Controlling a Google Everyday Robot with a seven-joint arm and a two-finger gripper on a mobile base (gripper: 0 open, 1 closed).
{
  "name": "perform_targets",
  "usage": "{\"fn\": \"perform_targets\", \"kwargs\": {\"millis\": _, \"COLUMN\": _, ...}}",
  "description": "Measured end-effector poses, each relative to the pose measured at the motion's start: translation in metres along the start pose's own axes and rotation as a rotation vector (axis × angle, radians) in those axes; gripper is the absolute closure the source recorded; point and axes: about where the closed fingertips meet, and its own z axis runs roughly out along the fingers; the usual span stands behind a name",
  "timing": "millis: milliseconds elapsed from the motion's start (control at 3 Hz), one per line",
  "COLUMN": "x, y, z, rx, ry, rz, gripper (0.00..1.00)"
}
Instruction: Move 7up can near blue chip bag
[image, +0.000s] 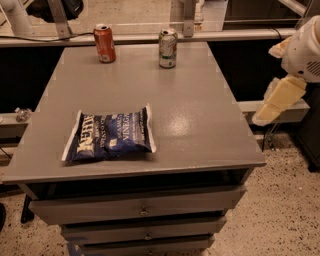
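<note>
The 7up can (168, 48), green and white with a silver top, stands upright at the far edge of the grey table (200, 125), right of centre. The blue chip bag (110, 134), dark navy with white lettering, lies flat at the front left of the table. My gripper (277, 100) hangs off the table's right side, level with its middle, well apart from both the can and the bag and holding nothing that shows.
A red-orange can (104, 43) stands upright at the far left of the table, left of the 7up can. Drawers (140, 207) sit under the tabletop. A rail and black panels (235, 36) run behind the table. The floor is speckled.
</note>
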Motion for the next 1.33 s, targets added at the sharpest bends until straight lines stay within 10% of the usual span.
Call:
{"fn": "perform_targets", "kwargs": {"millis": 667, "x": -0.025, "y": -0.103, "z": 0.054, "rx": 0.118, "ry": -0.259, "rz": 0.099, "gripper": 0.0}}
{"fn": "perform_targets", "kwargs": {"millis": 1333, "x": -0.079, "y": -0.149, "z": 0.123, "rx": 0.083, "ry": -0.529, "rz": 0.185, "gripper": 0.0}}
